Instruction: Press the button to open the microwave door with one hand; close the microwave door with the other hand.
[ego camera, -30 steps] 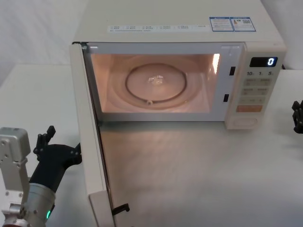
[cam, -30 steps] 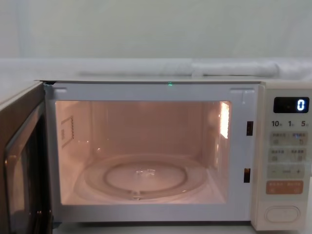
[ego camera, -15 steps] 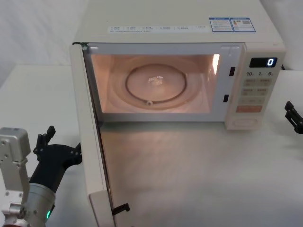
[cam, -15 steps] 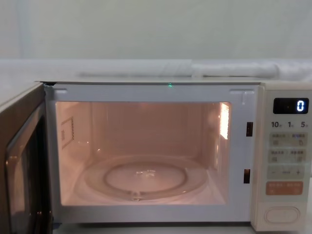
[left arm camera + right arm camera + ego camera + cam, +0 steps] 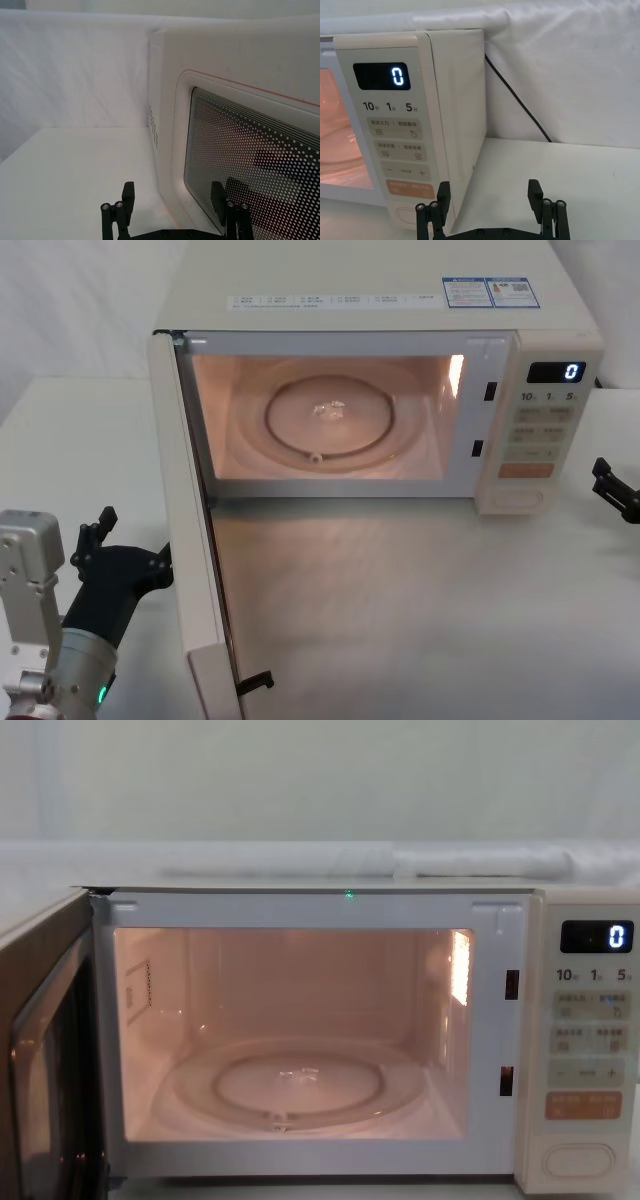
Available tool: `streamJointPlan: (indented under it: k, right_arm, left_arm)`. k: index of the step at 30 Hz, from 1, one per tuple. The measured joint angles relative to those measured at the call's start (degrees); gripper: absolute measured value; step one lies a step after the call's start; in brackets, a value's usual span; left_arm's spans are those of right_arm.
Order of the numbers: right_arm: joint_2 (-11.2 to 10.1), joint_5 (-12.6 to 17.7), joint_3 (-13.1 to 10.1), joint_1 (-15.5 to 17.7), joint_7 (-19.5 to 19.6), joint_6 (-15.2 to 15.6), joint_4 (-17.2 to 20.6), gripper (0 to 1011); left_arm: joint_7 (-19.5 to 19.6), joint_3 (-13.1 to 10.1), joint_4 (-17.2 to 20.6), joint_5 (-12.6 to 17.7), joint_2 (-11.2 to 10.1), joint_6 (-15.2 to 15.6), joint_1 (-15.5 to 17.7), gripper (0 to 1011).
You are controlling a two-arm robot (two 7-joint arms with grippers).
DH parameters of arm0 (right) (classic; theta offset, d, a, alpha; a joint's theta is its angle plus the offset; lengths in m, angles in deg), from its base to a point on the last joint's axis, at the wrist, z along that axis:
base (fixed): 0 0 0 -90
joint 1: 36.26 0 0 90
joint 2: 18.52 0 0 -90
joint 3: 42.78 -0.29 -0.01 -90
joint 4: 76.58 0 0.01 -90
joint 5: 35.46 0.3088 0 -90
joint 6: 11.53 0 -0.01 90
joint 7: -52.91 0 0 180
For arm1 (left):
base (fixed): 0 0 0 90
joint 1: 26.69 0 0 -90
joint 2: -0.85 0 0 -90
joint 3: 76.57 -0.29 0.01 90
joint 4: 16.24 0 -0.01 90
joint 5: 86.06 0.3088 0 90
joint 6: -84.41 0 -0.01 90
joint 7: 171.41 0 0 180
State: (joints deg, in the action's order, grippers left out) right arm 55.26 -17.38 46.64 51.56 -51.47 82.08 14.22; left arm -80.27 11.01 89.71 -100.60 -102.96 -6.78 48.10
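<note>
The left gripper point(image 5: 128, 540) hangs low, fingers spread, just outside the microwave door point(image 5: 195, 540), which stands swung wide open. The lit cavity point(image 5: 325, 415) shows its glass turntable point(image 5: 330, 415). The oval button point(image 5: 522, 497) sits lowest on the panel. The right gripper point(image 5: 615, 490), spread, hovers beside it.

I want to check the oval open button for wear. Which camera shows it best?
The chest view: the button faces the camera whole. The head view shows it smaller, from above. In the right wrist view, the right gripper partly covers it.
</note>
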Motion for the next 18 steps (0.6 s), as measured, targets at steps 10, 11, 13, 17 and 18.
streamJointPlan:
  k: [10,11,13,17,18]
  right_arm:
    - [0.0,0.0,0.0,0.0,0.0,0.0,0.0,1002]
    - [0.0,0.0,0.0,-0.01,0.0,0.0,0.0,1002]
    - [0.0,0.01,0.0,0.0,0.0,0.0,0.0,1002]
    - [0.0,0.0,0.0,-0.01,0.0,0.0,0.0,1002]
    - [0.0,0.0,0.0,-0.01,0.0,0.0,0.0,1002]
  left_arm:
    - [0.0,0.0,0.0,0.0,0.0,0.0,0.0,1001]
    - [0.0,0.0,0.0,0.0,0.0,0.0,0.0,1001]
    - [0.0,0.0,0.0,0.0,0.0,0.0,0.0,1001]
    - [0.0,0.0,0.0,0.0,0.0,0.0,0.0,1001]
    - [0.0,0.0,0.0,0.0,0.0,0.0,0.0,1001]
